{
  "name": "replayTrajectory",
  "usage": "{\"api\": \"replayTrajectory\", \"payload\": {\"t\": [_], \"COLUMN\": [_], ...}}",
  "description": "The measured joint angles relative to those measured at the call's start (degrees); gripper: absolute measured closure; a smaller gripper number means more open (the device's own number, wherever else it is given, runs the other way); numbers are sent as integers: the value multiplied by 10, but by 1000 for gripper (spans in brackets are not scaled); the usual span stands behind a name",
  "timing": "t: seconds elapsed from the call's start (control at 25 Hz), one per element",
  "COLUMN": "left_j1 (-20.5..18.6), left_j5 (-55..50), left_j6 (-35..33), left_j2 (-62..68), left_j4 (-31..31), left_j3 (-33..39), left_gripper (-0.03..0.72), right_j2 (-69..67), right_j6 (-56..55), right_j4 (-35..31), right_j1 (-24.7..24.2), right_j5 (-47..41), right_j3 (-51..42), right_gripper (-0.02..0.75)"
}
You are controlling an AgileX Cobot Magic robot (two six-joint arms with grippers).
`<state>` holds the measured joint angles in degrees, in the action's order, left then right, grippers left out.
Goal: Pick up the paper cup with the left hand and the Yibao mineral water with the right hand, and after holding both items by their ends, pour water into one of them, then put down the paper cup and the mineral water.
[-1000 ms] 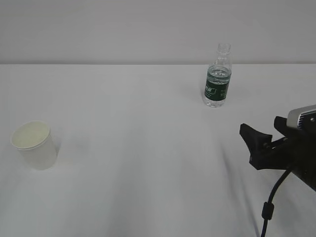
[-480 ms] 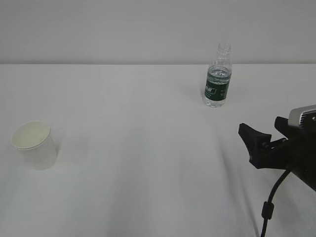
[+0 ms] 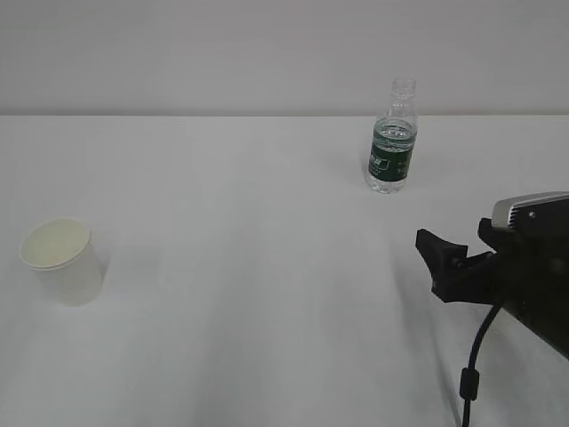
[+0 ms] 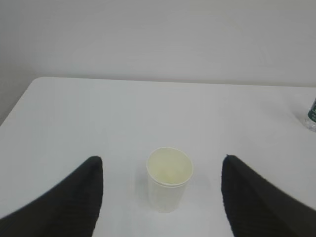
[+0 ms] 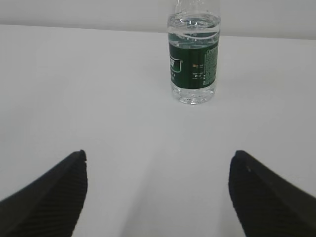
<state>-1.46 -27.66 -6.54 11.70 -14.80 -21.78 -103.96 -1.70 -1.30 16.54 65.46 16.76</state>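
**Both grippers spread, cup and bottle standing free on the table**

We note first the white table [image 3: 249, 267], which fills every view up to a pale wall at the back. Its surface is plain and matte.

Next in size is the right hand [image 3: 453, 258], entering the exterior view from the lower right edge. We see its black fingers pointing left and up toward the far side of the table, a grey plate [image 3: 526, 208] on top of its body, and a thin black cable [image 3: 471, 374] hanging below. In the right wrist view its two dark fingertips [image 5: 47, 197] stand far apart at the bottom corners, with nothing between them: the jaws are wide and hold nothing.

The left hand [image 4: 160, 197] does not appear in the exterior view. In the left wrist view we see its two black fingers [image 4: 64, 202] spread to either side of the frame, jaws wide, gripping nothing.

The Yibao mineral water [image 3: 392, 142] stands upright near the far edge of the table, right of centre, well apart from the right hand. No cap is seen on it; the water [image 5: 193, 27] reaches just above the green label.

The paper cup [image 3: 62, 261] stands upright at the near left, mouth up, well apart from the bottle. In the left wrist view it sits centred ahead of the left fingers, touching neither.
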Motion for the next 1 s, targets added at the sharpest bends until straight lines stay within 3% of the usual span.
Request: {"api": "replayTrajectory", "payload": {"t": [1.0], "left_j1": [0], "left_j5": [0], "left_j6": [0], "left_j2": [0], "left_j4": [0], "left_j3": [0], "left_gripper": [159], "right_j2": [-104], "right_j6": [0], "right_j4": [-5], "right_j1": [0], "right_j5": [2], "right_j3": [121], "right_gripper": [50]}}
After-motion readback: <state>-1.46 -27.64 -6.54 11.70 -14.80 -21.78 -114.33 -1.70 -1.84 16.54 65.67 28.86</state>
